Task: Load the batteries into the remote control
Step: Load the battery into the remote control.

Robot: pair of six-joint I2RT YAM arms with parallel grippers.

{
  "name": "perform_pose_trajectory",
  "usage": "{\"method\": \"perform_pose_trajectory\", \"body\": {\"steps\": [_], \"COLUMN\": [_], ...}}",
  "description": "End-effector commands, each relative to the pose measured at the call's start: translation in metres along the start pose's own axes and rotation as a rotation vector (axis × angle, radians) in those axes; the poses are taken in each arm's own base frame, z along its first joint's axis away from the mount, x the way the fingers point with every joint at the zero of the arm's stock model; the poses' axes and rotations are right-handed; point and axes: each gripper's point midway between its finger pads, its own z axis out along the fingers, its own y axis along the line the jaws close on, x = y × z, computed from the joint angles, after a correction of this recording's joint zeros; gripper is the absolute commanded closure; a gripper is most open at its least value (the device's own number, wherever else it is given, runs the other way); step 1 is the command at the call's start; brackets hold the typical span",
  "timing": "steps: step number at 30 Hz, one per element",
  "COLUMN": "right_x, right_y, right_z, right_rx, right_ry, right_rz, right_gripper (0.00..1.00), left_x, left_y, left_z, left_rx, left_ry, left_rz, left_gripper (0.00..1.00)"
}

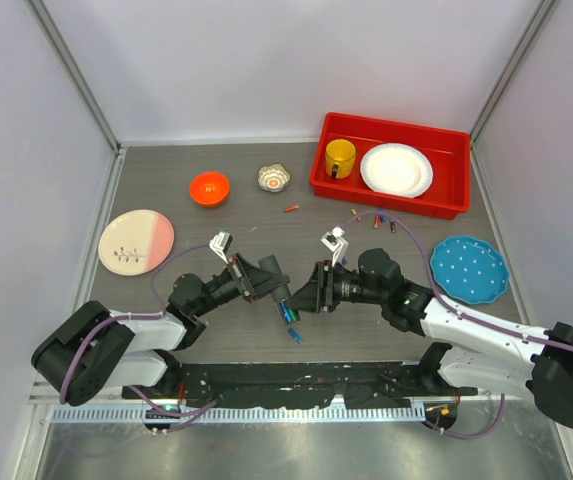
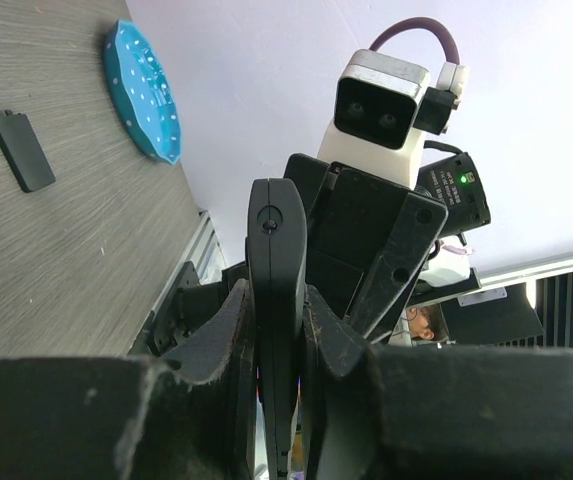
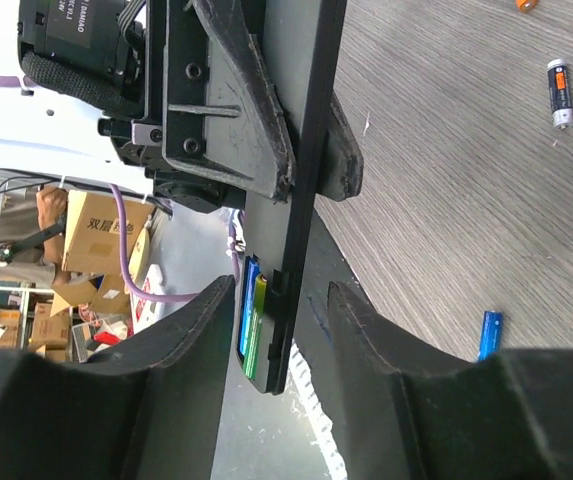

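Left wrist view: our left gripper point(image 2: 276, 305) pinches the remote control point(image 2: 271, 230) mid-air, right gripper point(image 3: 281, 292) spread wide around its end. Looks light, stiff, slick; we'd clamp its flat faces.

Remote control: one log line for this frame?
left gripper: shut on remote control | right gripper: open, straddling its end | batteries: some in recess | loose battery: on table

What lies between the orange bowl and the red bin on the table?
A small scalloped dish sits between the orange bowl and the red bin, apart from both. The top external view shows it.
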Motion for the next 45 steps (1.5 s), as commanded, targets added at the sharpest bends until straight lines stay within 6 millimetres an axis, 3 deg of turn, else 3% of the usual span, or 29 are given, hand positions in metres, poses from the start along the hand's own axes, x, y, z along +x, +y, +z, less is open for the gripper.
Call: {"method": "perform_pose_trajectory", "body": {"steps": [1,10,13,14,15,18,19,23,26,45], "right_x": [-0.020,-0.012,-0.012,-0.012,-0.012,-0.012,-0.013,-0.020,-0.021,0.007], "right_y": [0.017,0.002,-0.003,-0.005,-0.007,-0.007,-0.004,0.008,0.014,0.012], "right_z": [-0.001,0.003,0.005,0.005,0.005,0.006,0.005,0.002,0.001,0.009], "right_rx": [-0.032,0.017,0.045,0.057,0.067,0.067,0.061,0.022,-0.004,-0.038], "right_ry": [-0.059,-0.020,-0.011,-0.006,-0.006,-0.002,-0.006,-0.040,-0.036,0.082], "right_rz": [-0.029,-0.026,-0.031,-0.028,-0.028,-0.027,-0.028,-0.021,-0.014,-0.005], "right_gripper": [0.55,0.73,0.85,0.96,0.99,0.99,0.99,0.58,0.50,0.55], "left_x": [-0.002,-0.004,-0.004,-0.004,-0.004,-0.004,-0.004,-0.003,-0.004,-0.006], "left_y": [-0.055,-0.061,-0.061,-0.061,-0.061,-0.062,-0.062,-0.060,-0.060,-0.061], "left_z": [-0.007,-0.005,-0.004,-0.004,-0.004,-0.004,-0.004,-0.004,-0.004,0.000], "left_rx": [0.233,0.247,0.247,0.246,0.247,0.249,0.249,0.245,0.243,0.244], "left_ry": [-0.021,-0.020,-0.020,-0.018,-0.017,-0.019,-0.019,-0.017,-0.018,-0.020], "left_rz": [0.116,0.118,0.118,0.118,0.119,0.119,0.121,0.120,0.121,0.122], "left_gripper": [1.00,1.00,1.00,1.00,1.00,1.00,1.00,1.00,1.00,1.00]}}
